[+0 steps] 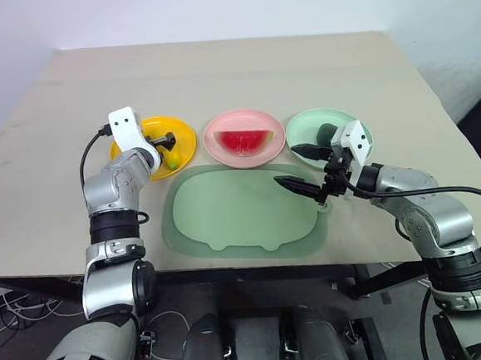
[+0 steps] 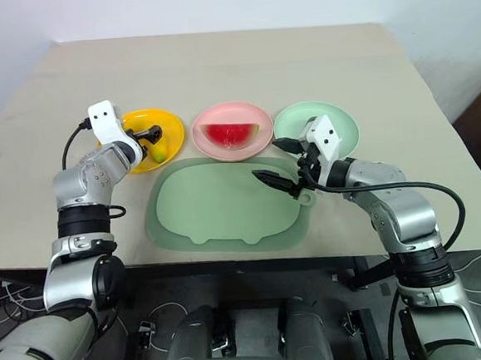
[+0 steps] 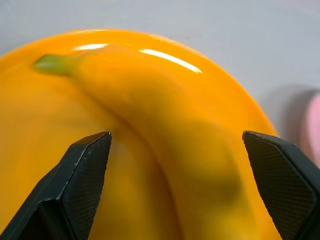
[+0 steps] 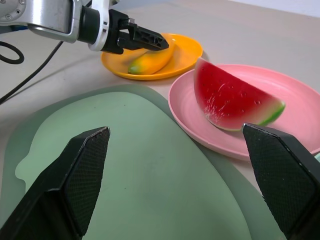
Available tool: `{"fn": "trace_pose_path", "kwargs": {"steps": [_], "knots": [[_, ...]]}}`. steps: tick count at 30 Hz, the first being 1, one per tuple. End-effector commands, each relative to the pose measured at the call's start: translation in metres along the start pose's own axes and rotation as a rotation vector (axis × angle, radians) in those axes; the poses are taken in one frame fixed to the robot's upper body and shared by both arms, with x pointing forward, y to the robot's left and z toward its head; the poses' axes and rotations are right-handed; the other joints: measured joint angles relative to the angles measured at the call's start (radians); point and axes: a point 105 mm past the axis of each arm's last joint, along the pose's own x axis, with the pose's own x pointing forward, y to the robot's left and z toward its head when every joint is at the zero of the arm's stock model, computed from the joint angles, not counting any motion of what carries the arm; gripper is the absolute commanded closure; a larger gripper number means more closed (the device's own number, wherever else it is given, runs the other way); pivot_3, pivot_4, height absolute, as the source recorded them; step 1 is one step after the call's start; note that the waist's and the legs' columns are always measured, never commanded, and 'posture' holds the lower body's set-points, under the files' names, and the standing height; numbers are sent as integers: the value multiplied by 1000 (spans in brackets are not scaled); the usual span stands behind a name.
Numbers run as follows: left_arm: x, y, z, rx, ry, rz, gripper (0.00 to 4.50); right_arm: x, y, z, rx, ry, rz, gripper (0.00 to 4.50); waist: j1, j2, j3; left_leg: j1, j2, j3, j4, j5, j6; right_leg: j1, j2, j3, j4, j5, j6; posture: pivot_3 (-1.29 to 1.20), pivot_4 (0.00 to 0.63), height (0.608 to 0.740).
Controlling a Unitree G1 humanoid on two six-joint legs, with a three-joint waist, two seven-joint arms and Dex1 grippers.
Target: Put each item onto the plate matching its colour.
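The yellow banana [image 1: 172, 158] lies on the yellow-orange plate [image 1: 180, 133] at the left of the row. My left gripper [image 1: 169, 140] hovers just over it, open, with the banana [image 3: 165, 150] lying loose between its spread fingers. On the pink plate [image 1: 220, 127] in the middle sits the red watermelon wedge [image 1: 246, 139]. The dark green avocado [image 1: 327, 131] rests on the mint green plate [image 1: 307, 125], partly hidden behind my right gripper [image 1: 286, 165]. That gripper stands open over the right edge of the mat, holding nothing.
A large pale green mat [image 1: 234, 210] lies in front of the three plates, near the table's front edge. The tan table [image 1: 215, 73] stretches bare behind the plates.
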Motion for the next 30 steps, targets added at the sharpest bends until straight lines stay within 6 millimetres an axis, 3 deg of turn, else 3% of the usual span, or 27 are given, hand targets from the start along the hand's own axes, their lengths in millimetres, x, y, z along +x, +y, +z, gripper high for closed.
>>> {"fn": "trace_pose_path", "kwargs": {"steps": [1,3,5,17,20,30], "knots": [[-27,-22,21,146,-162,-183,46,-4,0,18,-45,-63,-6,0,-2,0,0,0,0,0,0,0,0,0,0,0,0,0,0,0,150,695],[-47,-35,16,168,-196,-339,46,-5,0,19,-43,-68,-8,0,-6,0,0,0,0,1,0,0,0,-1,0,1,0,0,0,0,150,695],[-66,-37,5,296,-228,-413,46,-6,0,19,-40,-71,-10,0,-5,0,0,0,1,1,0,1,-1,-1,1,1,0,0,0,0,150,695],[-135,-39,-28,568,-310,-778,46,-9,-4,18,-24,-85,-34,0,1,0,0,0,2,0,0,0,-1,-1,0,1,0,0,-1,0,150,695],[-138,-38,-35,600,-299,-822,46,-11,-5,18,-22,-87,-44,0,2,1,0,0,2,1,0,0,-1,-1,0,1,0,0,-1,0,150,695],[-136,-25,-28,473,-290,-816,46,-16,-7,11,5,-78,-65,0,0,1,0,0,2,0,0,0,0,-1,0,1,0,0,-1,0,150,695]]}}
